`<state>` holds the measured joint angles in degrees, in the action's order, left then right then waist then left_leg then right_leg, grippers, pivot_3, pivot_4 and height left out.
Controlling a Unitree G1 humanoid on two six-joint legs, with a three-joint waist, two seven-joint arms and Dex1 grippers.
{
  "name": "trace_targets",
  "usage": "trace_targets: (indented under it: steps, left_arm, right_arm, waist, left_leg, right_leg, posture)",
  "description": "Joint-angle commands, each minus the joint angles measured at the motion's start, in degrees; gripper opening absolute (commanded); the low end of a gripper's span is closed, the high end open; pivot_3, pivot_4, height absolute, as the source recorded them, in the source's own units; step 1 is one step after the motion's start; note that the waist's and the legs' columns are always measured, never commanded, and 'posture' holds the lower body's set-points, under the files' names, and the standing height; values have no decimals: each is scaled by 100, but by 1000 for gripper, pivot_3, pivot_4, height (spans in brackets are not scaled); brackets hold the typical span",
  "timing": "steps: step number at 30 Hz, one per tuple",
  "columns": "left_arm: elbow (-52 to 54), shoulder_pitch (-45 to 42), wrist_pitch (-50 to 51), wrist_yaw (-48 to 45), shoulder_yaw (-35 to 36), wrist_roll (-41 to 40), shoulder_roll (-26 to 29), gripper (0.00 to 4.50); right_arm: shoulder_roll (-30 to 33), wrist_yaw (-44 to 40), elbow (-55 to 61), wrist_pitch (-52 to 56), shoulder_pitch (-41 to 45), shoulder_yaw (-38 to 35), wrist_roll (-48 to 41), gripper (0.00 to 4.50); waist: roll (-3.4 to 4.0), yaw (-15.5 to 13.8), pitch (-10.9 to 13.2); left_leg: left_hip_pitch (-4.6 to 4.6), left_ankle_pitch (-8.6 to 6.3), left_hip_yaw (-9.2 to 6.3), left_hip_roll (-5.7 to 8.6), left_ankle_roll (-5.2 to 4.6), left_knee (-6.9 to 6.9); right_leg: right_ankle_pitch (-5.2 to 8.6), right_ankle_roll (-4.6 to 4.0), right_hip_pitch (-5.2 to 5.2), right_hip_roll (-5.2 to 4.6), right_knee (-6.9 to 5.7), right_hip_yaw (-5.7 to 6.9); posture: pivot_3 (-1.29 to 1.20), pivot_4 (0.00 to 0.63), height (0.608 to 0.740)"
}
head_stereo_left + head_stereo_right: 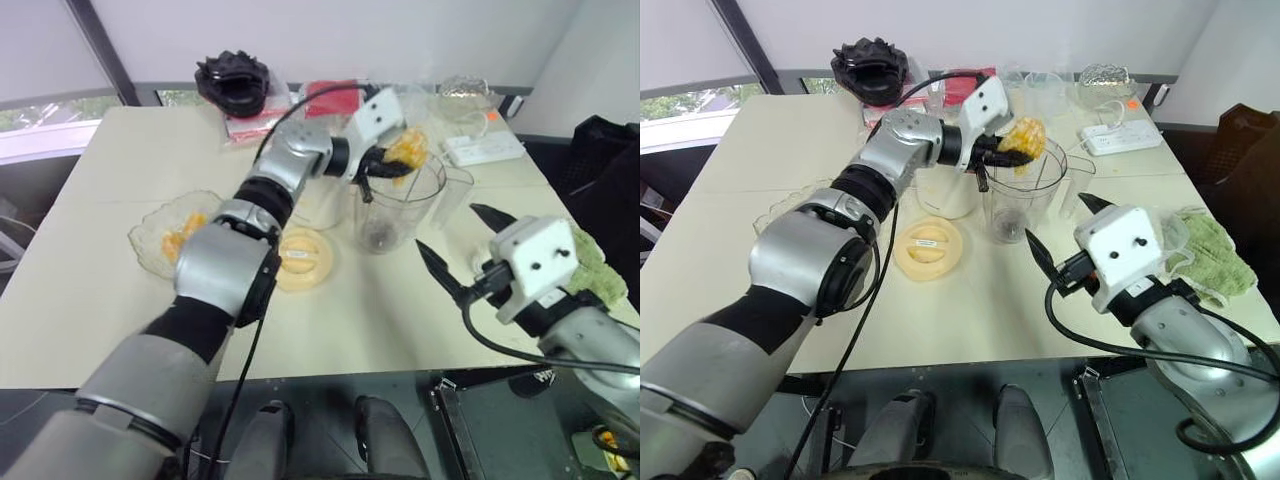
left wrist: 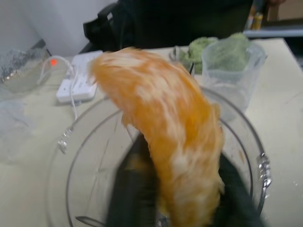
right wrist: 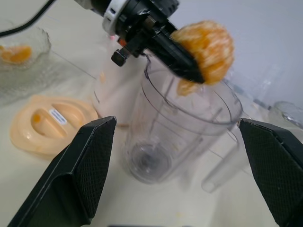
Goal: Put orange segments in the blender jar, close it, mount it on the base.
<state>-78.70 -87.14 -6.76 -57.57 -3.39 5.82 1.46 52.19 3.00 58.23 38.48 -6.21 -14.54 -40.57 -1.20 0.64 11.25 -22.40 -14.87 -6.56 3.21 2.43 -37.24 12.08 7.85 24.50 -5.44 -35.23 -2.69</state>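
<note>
Your left gripper (image 1: 1012,152) grasps an orange segment (image 1: 1026,137) over the blender jar (image 1: 1020,195) standing on the counter (image 1: 90,300), right gripper (image 1: 1065,240) spread empty nearby; centre the segment over the mouth, then let go so it clears the rim.

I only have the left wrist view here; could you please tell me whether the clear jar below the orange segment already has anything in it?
Observer: The tall clear plastic blender jar holds just its dark blade; I see no fruit inside.
Operator: Thank you. Where is its lid, please?
Observer: The flat round cream-yellow lid lies on the table beside the jar, on the robot's left of it.
Operator: And what is the right hand doing?
Observer: The right hand is open and holds nothing, apart from the jar on its left side.
</note>
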Motion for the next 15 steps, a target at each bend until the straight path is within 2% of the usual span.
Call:
trace_targets:
  steps: [1, 4, 5, 10, 15]
  left_arm:
    - [92, -61, -132, 55, 72, 74, -77, 2778]
    - [90, -104, -155, 128, 126, 88, -103, 4249]
    - [92, -143, -128, 95, 197, 38, -118, 4445]
    - [135, -310, -89, -94, 496, -132, -164, 4445]
    - [241, -379, -34, -371, 996, -565, 43, 4445]
  right_arm:
    - [517, 614, 177, -560, -278, -328, -550, 4288]
    - [1040, 1138, 177, -688, -234, -315, -1004, 4288]
    - [1188, 1274, 177, -747, -273, -317, -1105, 4288]
    - [1609, 1696, 177, -1124, -870, -632, -1437, 4288]
    - [1537, 1767, 177, -1413, -1625, -955, -1466, 4288]
  waist:
    - [-2, -8, 1]
    - [-2, 3, 1]
    - [-1, 0, 1]
    - [-6, -17, 2]
    - [-7, -14, 2]
  left_leg:
    - [-1, 0, 0, 0, 0, 0]
    - [0, 0, 1, 0, 0, -2]
    - [0, 0, 2, 0, 0, -2]
    - [-2, 0, 0, 0, 0, -2]
    - [-1, 0, 1, 1, -1, -4]
  right_leg:
    - [0, 0, 0, 0, 1, 0]
    - [0, 0, -4, 0, 4, -1]
    - [0, 0, -5, 0, 5, -1]
    - [2, 2, -7, 1, 8, -2]
    - [2, 3, -9, 2, 10, -3]
  posture:
    - [0, 150, 740]
    - [0, 150, 740]
    - [0, 150, 740]
    - [0, 150, 740]
    - [0, 150, 740]
